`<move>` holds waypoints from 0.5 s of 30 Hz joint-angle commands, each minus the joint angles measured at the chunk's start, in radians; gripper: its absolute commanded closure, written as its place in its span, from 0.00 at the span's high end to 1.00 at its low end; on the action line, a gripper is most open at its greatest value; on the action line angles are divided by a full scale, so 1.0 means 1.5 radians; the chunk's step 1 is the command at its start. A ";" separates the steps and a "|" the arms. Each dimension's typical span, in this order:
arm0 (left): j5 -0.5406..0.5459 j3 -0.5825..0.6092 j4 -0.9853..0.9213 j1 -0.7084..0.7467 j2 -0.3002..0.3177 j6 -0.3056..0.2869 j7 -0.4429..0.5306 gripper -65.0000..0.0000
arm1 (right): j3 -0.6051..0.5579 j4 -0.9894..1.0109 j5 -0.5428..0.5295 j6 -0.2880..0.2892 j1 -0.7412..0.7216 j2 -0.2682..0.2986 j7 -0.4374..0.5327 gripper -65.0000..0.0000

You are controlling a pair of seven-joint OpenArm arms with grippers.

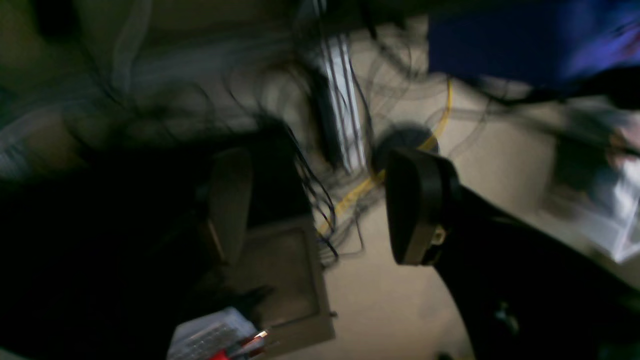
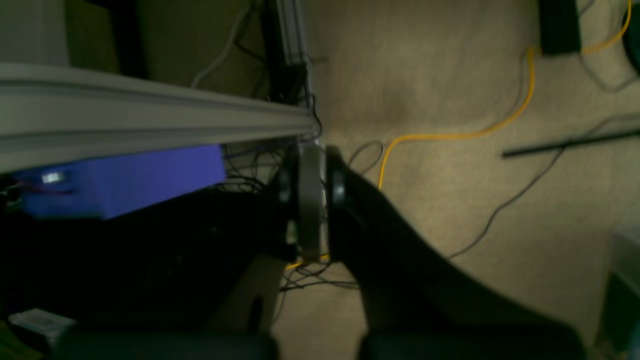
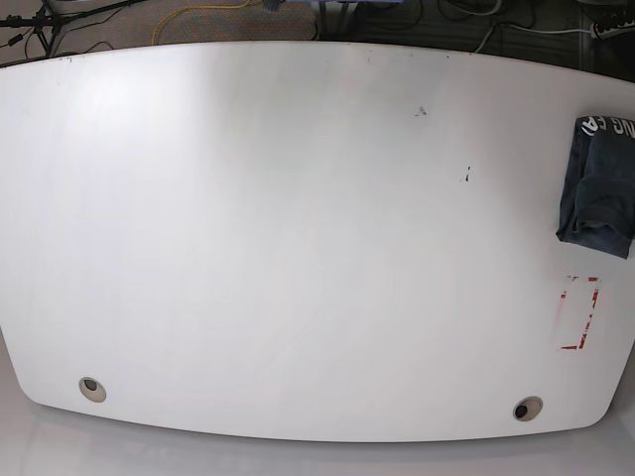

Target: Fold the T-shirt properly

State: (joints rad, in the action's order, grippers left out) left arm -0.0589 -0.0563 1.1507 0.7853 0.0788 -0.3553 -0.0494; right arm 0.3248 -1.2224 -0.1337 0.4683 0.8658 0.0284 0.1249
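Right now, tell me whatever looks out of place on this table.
The dark navy folded T-shirt sits at the white table's far right edge, partly cut off by the base view, far from the centre. A red-outlined rectangle mark lies just below it, empty. Neither arm appears over the table.

We see a white table (image 3: 298,248) filling the base frame; beige carpet (image 2: 440,85) below, a yellow cable (image 2: 465,135) snaking across its upper left.
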 commanded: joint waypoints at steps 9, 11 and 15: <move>0.008 0.001 -0.334 -0.166 0.016 -0.006 0.030 0.58 | 0.003 0.207 0.106 0.002 -0.108 0.010 0.013 0.02; 0.008 0.001 -0.407 -0.203 0.016 -0.006 0.055 0.58 | 0.004 0.246 0.115 0.001 -0.132 0.010 0.013 0.02; 0.008 0.001 -0.527 -0.267 0.016 0.012 0.093 0.58 | 0.004 0.307 0.124 -0.001 -0.178 0.012 0.013 0.02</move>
State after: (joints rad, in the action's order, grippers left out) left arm -0.0433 -0.0559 0.4591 0.4084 0.1040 -0.3519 0.0654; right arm 0.3267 -0.8017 0.0509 0.4641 0.6186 0.0391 0.1318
